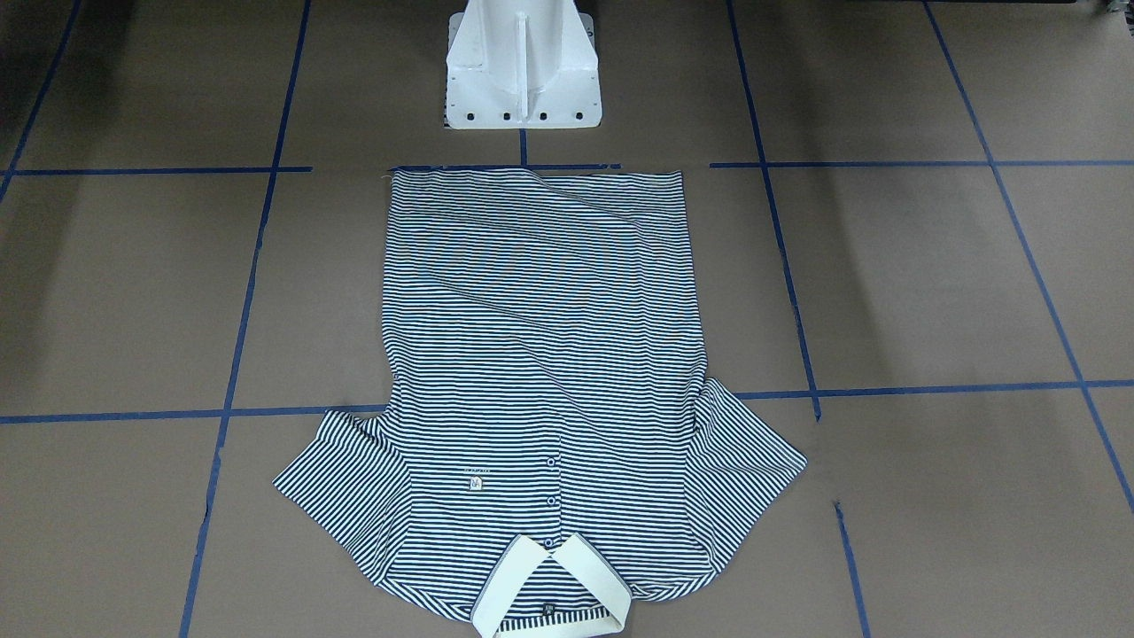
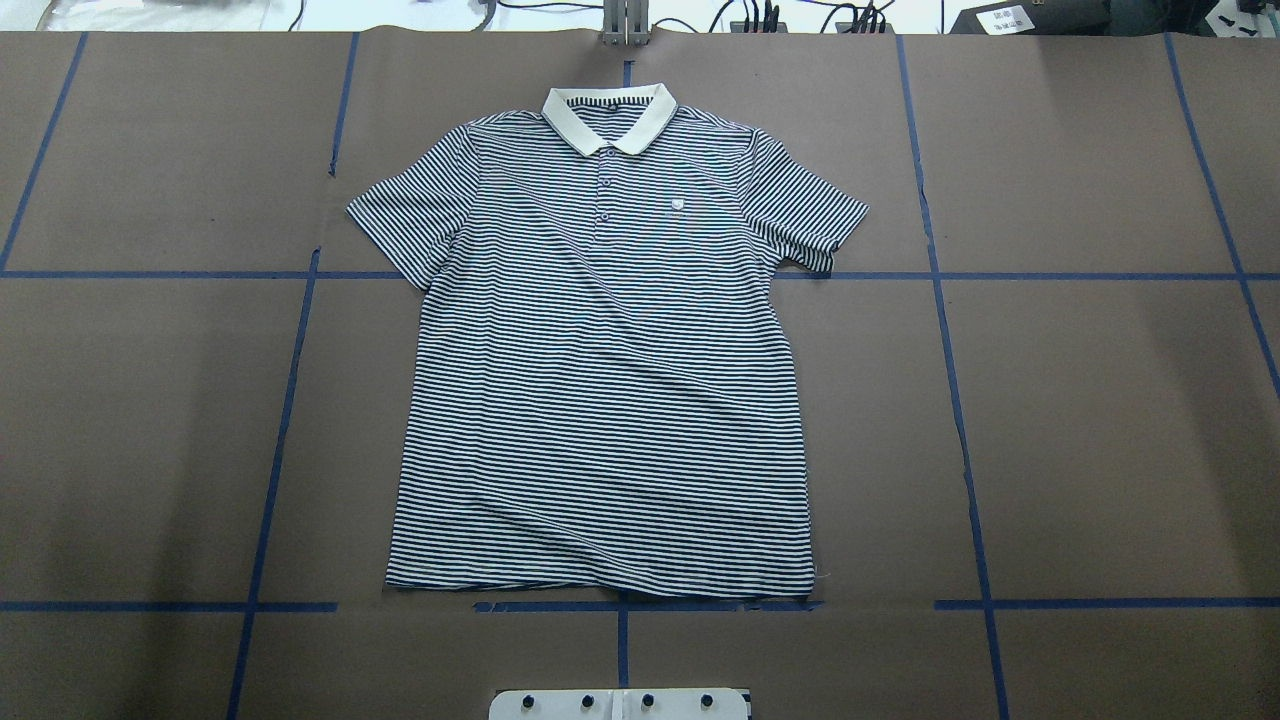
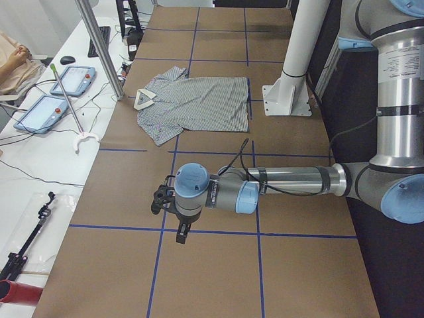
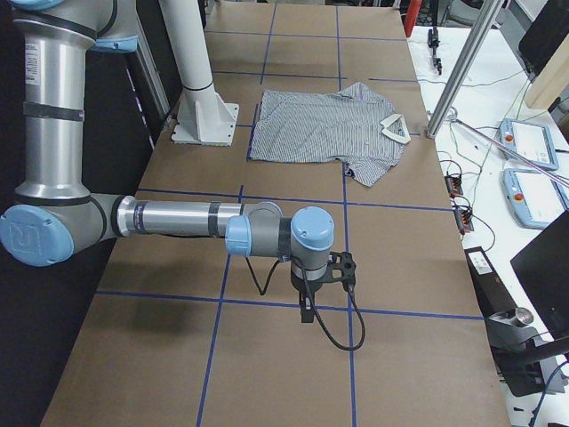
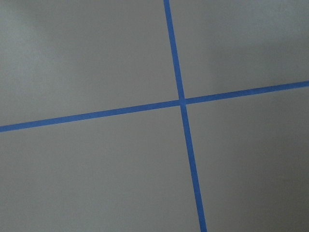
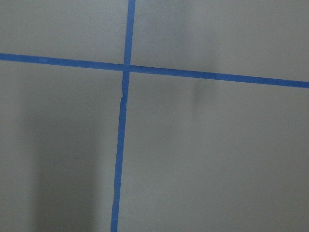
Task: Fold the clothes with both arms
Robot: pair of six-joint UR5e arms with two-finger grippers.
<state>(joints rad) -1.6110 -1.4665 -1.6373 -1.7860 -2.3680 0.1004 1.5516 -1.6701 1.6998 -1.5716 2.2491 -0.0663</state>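
While the polo shirt [image 2: 600, 380] lies far from left gripper [image 3: 161, 198] and right gripper [image 4: 340, 268], both are empty, though I can't tell whether they are open.

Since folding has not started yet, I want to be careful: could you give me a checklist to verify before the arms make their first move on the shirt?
1. Polo shirt lies spread on the table, buttons up: ok.
2. Both sleeves out to the sides, none tucked under: ok.
3. Collar at the far edge, hem toward the pedestal: ok.
4. Fabric smooth: not ok, a diagonal crease crosses the lower body.
5. Left arm and right arm clear of the shirt, over bare table: ok.
6. Jaws open and ready: cannot tell, seen only in side views.
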